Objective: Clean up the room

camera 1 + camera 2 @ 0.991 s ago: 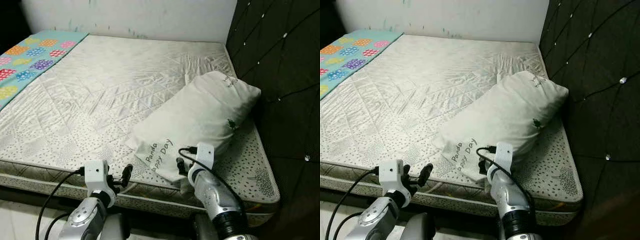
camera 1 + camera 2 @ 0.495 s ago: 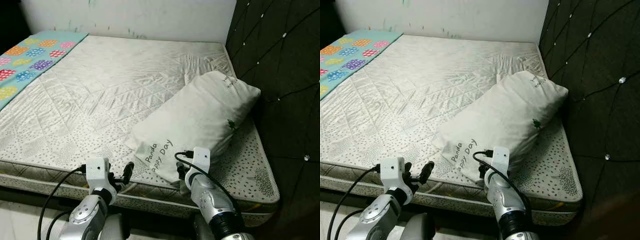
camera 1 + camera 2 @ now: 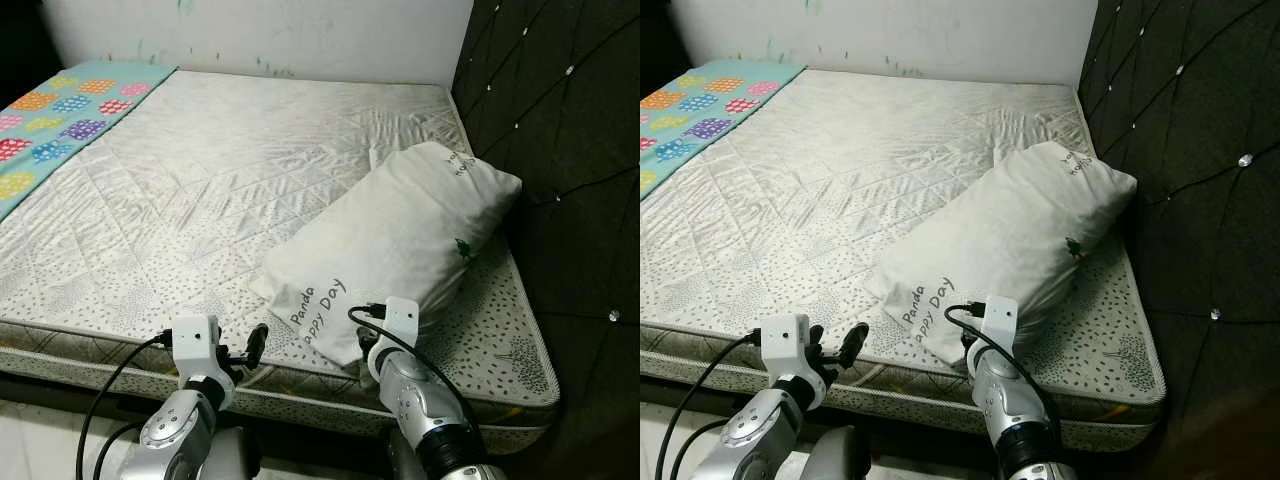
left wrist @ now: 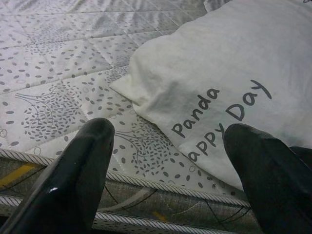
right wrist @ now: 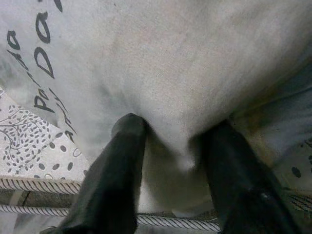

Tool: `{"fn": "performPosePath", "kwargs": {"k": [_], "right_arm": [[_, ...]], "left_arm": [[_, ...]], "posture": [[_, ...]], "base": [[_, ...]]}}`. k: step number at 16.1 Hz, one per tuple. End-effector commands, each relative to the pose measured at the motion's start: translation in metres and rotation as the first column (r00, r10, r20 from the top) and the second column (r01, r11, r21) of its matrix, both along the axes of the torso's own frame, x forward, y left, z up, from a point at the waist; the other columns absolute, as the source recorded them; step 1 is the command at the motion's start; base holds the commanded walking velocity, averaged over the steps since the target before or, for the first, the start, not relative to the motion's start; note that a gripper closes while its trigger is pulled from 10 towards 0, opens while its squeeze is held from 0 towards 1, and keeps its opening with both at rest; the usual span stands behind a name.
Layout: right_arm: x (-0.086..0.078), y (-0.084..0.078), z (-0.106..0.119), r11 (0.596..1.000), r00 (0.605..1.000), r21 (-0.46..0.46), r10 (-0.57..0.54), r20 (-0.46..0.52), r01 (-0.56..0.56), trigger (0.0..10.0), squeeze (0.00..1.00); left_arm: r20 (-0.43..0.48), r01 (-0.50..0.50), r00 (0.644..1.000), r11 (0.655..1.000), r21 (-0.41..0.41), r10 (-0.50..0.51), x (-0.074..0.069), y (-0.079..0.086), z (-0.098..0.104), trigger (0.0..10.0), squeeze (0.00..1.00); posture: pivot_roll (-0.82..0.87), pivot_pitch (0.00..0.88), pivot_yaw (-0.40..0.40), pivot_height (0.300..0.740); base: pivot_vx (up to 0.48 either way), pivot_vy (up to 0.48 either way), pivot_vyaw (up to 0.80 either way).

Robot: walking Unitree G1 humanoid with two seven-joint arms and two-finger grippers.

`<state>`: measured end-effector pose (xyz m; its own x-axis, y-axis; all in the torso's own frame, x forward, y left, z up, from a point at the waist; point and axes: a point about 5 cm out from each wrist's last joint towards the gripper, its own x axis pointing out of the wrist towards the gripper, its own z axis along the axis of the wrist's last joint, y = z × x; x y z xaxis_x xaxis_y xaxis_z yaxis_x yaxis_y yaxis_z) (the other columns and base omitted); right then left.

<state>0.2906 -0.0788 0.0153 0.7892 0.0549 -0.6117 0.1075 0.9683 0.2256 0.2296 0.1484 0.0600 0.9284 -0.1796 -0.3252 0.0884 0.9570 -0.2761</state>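
Observation:
A white pillow [image 3: 400,235] printed "Panda Happy Day" lies askew on the right side of the mattress [image 3: 190,200], close to the dark headboard. My right gripper [image 5: 173,129] is at the pillow's near corner by the mattress's front edge, its two black fingers [image 5: 117,165] closed partway with a bulge of pillow cloth pinched between them. My left gripper [image 4: 168,131] hovers open at the mattress's front edge, left of the pillow corner [image 4: 146,83] and apart from it, with nothing between its fingers.
A dark tufted headboard [image 3: 560,150] runs along the right side. A colourful patterned blanket [image 3: 60,115] covers the far left of the bed. A pale wall [image 3: 260,30] stands behind. The mattress's piped front edge [image 4: 146,192] is right under both grippers.
My right wrist has drawn slightly down and back toward me at the pillow's corner. The pillow and the left arm stay about where they were.

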Motion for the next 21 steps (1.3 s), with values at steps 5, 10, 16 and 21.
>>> {"fn": "performPosePath", "kwargs": {"k": [5, 10, 16, 21], "right_arm": [[0.005, 0.052, 0.020, 0.988, 0.998, 0.138, 0.060, 0.037, -0.064, 0.0, 0.00], [0.007, 0.050, 0.021, 0.988, 0.998, 0.142, 0.047, 0.048, -0.053, 0.0, 0.00], [0.021, 0.036, 0.030, 0.992, 0.993, 0.125, -0.018, 0.120, 0.003, 0.0, 0.00], [0.054, 0.001, 0.059, 0.989, 0.957, 0.072, -0.140, 0.256, 0.126, 0.0, 0.00]], "left_arm": [[-0.004, -0.004, 1.000, 1.000, 0.013, 0.004, 0.002, 0.000, 0.000, 10.0, 0.00], [-0.001, -0.008, 1.000, 1.000, 0.018, 0.008, 0.003, 0.001, 0.000, 10.0, 0.00], [0.008, -0.015, 1.000, 0.999, 0.031, 0.014, 0.006, 0.003, 0.000, 10.0, 0.00], [0.019, -0.034, 0.999, 0.999, 0.042, 0.033, 0.008, 0.006, 0.001, 10.0, 0.00]], "posture": [[0.00, 0.000, -0.002, 0.607], [0.00, 0.000, -0.003, 0.607], [0.00, 0.000, -0.003, 0.607], [0.01, 0.000, -0.008, 0.607]], "base": [[0.000, 0.000, 0.00], [0.000, 0.000, 0.00], [0.000, 0.000, 0.00], [0.000, 0.000, 0.00]]}}
